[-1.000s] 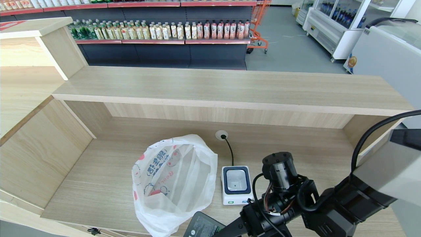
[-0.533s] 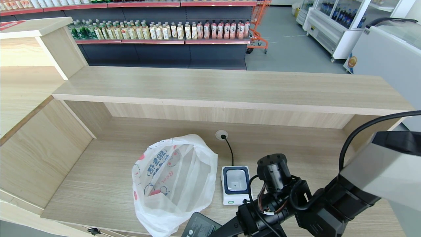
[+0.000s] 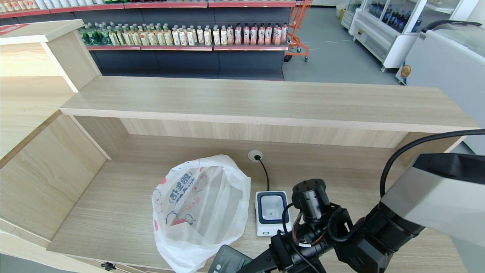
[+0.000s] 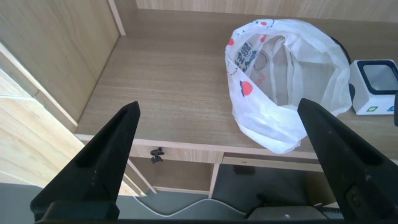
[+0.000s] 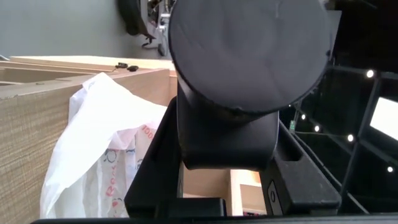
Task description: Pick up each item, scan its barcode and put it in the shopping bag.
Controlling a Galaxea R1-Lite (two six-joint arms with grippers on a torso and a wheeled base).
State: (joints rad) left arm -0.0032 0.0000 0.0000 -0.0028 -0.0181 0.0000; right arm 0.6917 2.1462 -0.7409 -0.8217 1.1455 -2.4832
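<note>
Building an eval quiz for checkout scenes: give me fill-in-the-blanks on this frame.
1. The ___ plastic shopping bag stands open on the counter.
2. The scanner sits at the bag's ___ side.
3. A black ___ runs from the scanner to a round port.
4. The left gripper is ___.
Missing: white; right; cable; open.
</note>
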